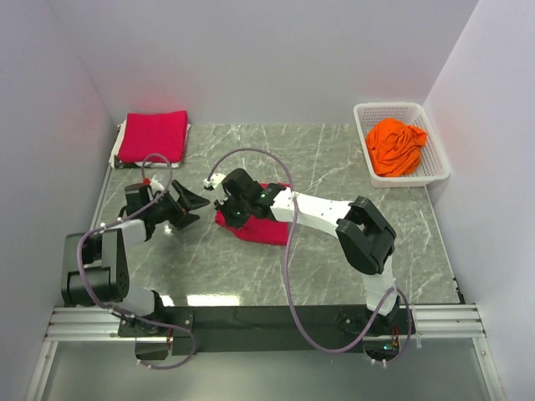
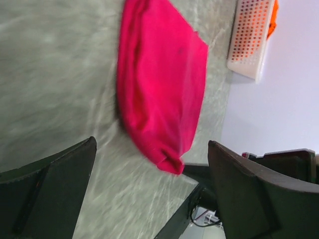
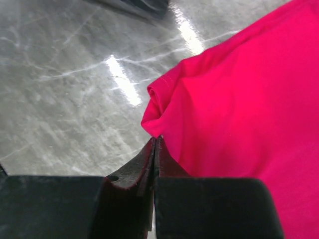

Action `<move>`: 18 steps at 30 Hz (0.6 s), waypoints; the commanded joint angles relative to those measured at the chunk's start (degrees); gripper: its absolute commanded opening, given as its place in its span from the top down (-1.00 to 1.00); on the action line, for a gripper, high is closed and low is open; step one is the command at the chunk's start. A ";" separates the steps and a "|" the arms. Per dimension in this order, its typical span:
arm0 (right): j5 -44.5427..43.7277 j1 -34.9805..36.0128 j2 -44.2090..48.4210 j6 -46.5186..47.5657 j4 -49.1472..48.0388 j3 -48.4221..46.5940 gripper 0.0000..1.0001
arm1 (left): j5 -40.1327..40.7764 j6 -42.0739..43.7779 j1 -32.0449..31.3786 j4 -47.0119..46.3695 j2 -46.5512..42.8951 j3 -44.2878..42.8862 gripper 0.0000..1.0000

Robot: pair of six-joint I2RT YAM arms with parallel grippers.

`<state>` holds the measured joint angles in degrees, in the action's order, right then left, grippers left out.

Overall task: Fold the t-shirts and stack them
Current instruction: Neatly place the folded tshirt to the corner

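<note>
At mid-table, the right gripper is clamped shut against the red t-shirt while the left gripper gapes empty

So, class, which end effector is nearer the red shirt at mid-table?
Right. The right end effector is shut on the red shirt at its left edge; the left end effector hangs open further left, apart from it.

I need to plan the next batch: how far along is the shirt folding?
Done: a folded crimson t-shirt stack lies at the far left corner of the marble table. In hand: a second crimson t-shirt lies folded mid-table, the right gripper shut at its corner, the left gripper open beside it, empty. Left: stacking that shirt, then folding the crumpled orange t-shirt in the white lattice basket.
</note>
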<state>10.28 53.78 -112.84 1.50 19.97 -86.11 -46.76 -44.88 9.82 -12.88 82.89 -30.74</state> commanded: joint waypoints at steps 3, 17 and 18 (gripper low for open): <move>3.16 0.10 1.83 -3.43 -3.44 -0.47 1.00 | 5.37 -9.78 -5.16 -11.47 7.26 -1.25 -0.99; 2.11 0.10 2.53 -6.33 -6.16 -0.82 1.00 | 11.34 -17.77 -13.51 -14.63 16.67 -2.82 -0.99; 2.11 0.18 2.53 -6.33 -6.17 -0.99 1.00 | 11.78 -18.39 -13.69 -15.58 17.30 -3.09 -0.92</move>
<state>11.92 53.78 -112.84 -3.70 17.34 -86.08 -39.51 -60.60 -2.83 -26.79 96.77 -32.75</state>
